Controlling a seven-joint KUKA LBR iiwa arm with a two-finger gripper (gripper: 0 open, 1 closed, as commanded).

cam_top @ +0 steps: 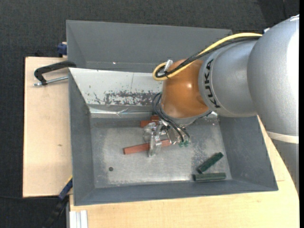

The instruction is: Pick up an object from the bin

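Observation:
My gripper (153,144) is low over the middle of the bin floor, under the orange wrist cover. It stands right on a flat reddish-brown strip (135,149) that lies nearly level and runs out to the left from beneath it. A second reddish-brown piece (149,123) lies just behind the gripper, near the back wall. A small green bit (184,143) shows close to the gripper's right side.
Two dark green bars lie in the front right corner, one tilted (210,162) and one flat along the front wall (209,177). A tiny dark speck (110,169) sits on the floor at the front left. The arm covers the bin's right rear.

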